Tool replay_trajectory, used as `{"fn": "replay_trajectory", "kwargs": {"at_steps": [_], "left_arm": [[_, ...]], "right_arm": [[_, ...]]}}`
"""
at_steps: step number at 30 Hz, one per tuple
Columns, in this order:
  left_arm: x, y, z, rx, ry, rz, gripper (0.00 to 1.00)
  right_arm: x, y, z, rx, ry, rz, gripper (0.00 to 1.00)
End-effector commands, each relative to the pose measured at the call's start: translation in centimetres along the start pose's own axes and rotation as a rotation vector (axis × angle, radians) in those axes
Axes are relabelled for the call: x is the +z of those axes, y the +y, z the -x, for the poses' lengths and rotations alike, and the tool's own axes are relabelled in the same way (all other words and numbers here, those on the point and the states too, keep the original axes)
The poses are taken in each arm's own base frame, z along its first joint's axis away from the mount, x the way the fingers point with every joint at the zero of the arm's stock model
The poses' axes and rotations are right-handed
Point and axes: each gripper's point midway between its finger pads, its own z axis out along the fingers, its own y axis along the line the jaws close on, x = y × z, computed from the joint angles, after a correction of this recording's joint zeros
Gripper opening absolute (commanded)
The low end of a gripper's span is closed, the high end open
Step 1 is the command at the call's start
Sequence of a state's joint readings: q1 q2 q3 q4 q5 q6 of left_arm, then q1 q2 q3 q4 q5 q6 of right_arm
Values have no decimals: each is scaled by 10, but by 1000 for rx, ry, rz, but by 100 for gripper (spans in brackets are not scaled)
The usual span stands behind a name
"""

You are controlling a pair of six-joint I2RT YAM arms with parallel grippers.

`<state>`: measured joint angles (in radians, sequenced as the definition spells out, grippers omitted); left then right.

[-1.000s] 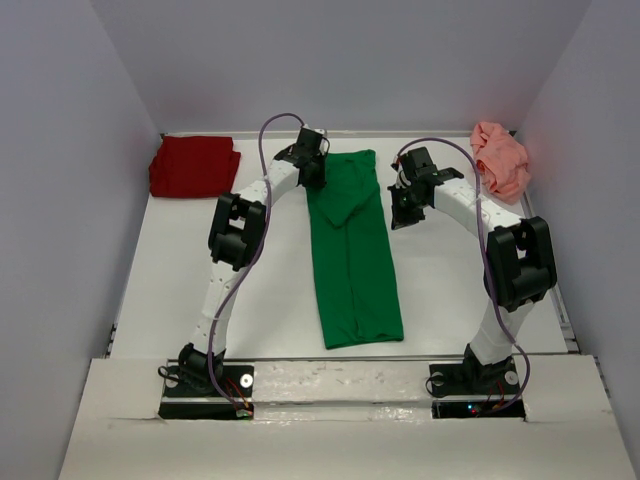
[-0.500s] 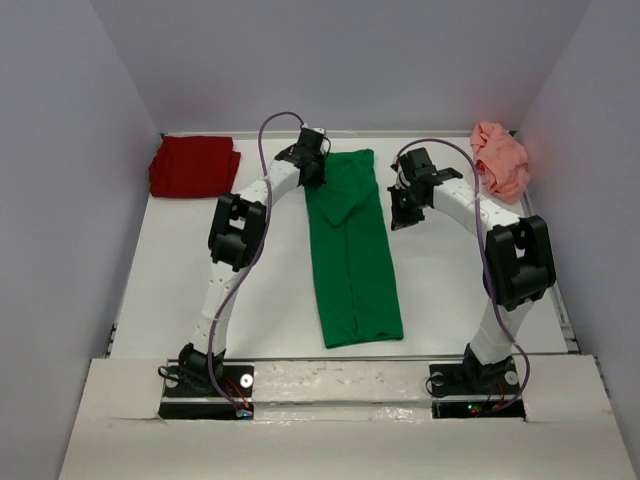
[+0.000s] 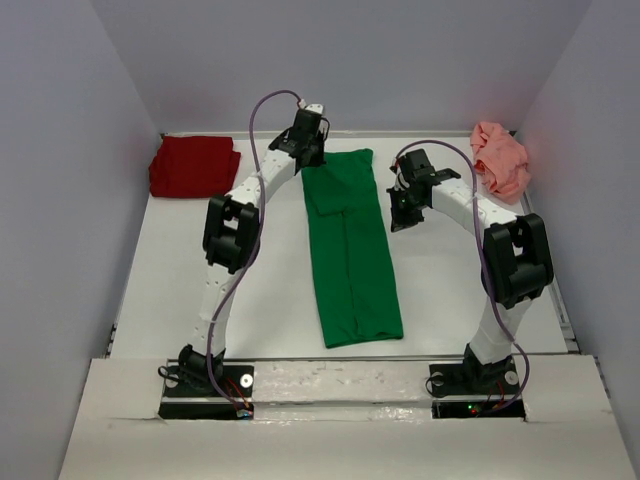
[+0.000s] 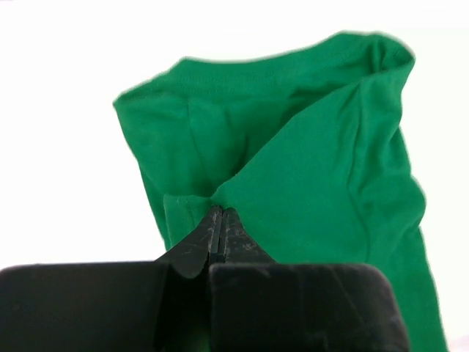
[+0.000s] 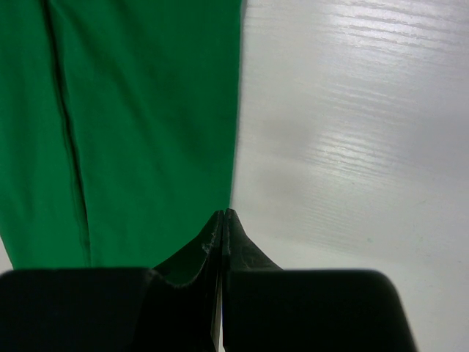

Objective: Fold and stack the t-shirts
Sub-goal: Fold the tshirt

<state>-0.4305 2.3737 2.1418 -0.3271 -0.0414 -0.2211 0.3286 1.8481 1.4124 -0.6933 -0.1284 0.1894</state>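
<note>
While L gripper [image 4: 221, 215] pinches green t-shirt [image 4: 315, 183], R gripper [image 5: 222, 217] sits pressed together beside it.

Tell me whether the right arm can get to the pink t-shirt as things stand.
Probably yes: the pink t-shirt lies uncovered in the far right corner, bare table between it and the right gripper.

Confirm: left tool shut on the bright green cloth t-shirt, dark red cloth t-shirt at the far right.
Wrong side: the top external view shows the dark red cloth t-shirt at the far left. The left tool is shut on the bright green cloth t-shirt.
</note>
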Motion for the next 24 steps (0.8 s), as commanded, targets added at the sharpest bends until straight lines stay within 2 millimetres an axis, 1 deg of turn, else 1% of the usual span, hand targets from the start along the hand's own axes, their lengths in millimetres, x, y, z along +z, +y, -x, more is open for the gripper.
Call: {"fn": "replay_trajectory", "kwargs": {"at_steps": [1, 2, 3, 4, 6, 10, 11, 12, 14, 15, 16, 17, 18, 19, 20, 21, 22, 23, 24], "left_arm": [[4, 2, 27, 13, -52, 13, 0], [11, 6, 22, 7, -32, 19, 0], [10, 8, 25, -1, -37, 20, 0], [17, 13, 17, -5, -20, 27, 0], [25, 23, 8, -26, 1, 40, 2], [34, 32, -5, -41, 29, 47, 15], [35, 34, -9, -44, 40, 55, 23], [35, 35, -11, -47, 45, 53, 28], [34, 36, -13, -55, 47, 58, 41], [32, 38, -14, -59, 51, 67, 55], [31, 40, -16, -63, 50, 75, 61], [31, 42, -19, -68, 56, 86, 66], [29, 43, -19, -75, 54, 96, 74], [22, 44, -10, -81, 31, 105, 78], [20, 46, -14, -88, 37, 119, 82], [14, 48, -11, -100, 19, 140, 84], [2, 45, -1, -105, -16, 138, 90], [-6, 43, 5, -109, -37, 141, 92], [-24, 42, 24, -124, -90, 159, 92]], "right_arm": [[-7, 8, 17, -22, -57, 22, 0], [-8, 8, 17, -23, -59, 21, 0], [-8, 8, 16, -22, -57, 20, 0], [-8, 8, 16, -23, -59, 21, 0], [-9, 8, 15, -23, -55, 21, 0], [-10, 9, 15, -22, -57, 27, 0], [-9, 9, 15, -20, -54, 29, 0], [-9, 10, 16, -20, -57, 30, 0], [-8, 10, 16, -20, -53, 30, 0], [-7, 9, 17, -20, -54, 29, 0], [-7, 10, 17, -19, -53, 30, 0], [-6, 11, 17, -15, -51, 35, 0], [-5, 15, 15, -25, -48, 42, 0], [-4, 16, 15, -23, -47, 44, 0], [-4, 16, 15, -22, -47, 44, 0], [-3, 19, 14, -28, -46, 46, 0], [-2, 17, 14, -25, -48, 37, 0], [-2, 17, 14, -25, -50, 35, 0], [-3, 16, 14, -22, -53, 29, 0]]}}
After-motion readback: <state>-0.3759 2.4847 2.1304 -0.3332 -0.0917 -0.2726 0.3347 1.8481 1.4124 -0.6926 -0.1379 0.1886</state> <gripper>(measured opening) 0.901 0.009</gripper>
